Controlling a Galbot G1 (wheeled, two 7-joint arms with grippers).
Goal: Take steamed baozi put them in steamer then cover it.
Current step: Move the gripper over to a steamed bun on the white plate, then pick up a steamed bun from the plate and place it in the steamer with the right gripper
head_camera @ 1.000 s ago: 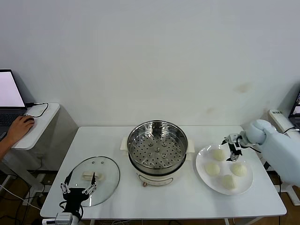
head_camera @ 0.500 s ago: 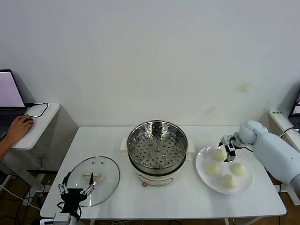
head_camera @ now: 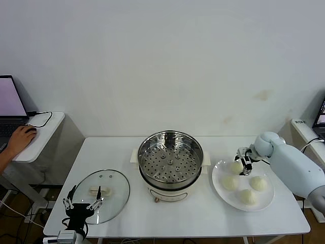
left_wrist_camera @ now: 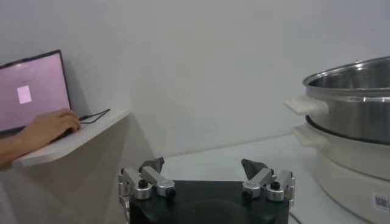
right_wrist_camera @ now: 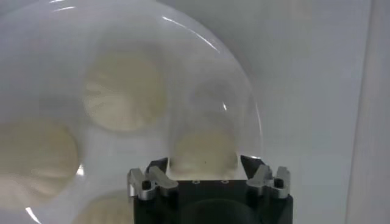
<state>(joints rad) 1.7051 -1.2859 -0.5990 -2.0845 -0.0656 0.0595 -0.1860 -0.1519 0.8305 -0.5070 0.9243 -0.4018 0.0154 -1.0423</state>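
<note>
Right gripper point(head_camera: 245, 163) fingers apart over plate point(head_camera: 219, 188), bun point(right_wrist_camera: 202, 152) directly beneath. Descend straight, straddle bun, squeeze gently. Steamer point(head_camera: 170, 158) empty, well away. Left gripper point(head_camera: 83, 202) spread, idle beside lid point(head_camera: 101, 196).

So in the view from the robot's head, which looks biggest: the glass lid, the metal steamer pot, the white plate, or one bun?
1. Steamer, slightly widest.
2. Plate and glass lid, too alike to rank.
3. One bun, far smallest.

Four cream-white round dough buns point(head_camera: 236, 166) on a flat white plate point(head_camera: 221, 190); shiny perforated stainless-steel steamer pot point(head_camera: 170, 157) on cream-white base.
</note>
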